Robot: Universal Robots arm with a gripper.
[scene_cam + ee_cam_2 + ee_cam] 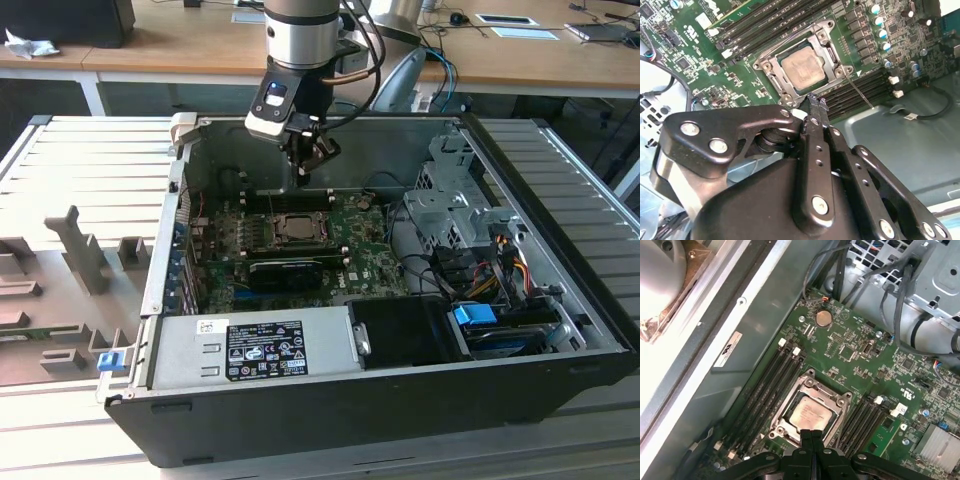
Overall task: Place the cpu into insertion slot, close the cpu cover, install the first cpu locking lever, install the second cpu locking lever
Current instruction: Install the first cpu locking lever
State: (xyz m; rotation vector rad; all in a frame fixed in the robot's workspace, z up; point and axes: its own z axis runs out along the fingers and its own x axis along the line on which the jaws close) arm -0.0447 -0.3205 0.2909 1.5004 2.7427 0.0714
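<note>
gripper empty, fingers pinched together, hovering over the board
cpu lies framed by cpu cover, just below the fingertips, slightly to their near side.

Exterior view: high, off the arm, angled down into the open computer case; whole case framed, mid-distance. Both wrist views: close, from opposite sides of the fingers, looking along them onto the motherboard beneath. Shared by all three: the insertion slot holding the cpu, just beyond the fingers' tips.
</note>
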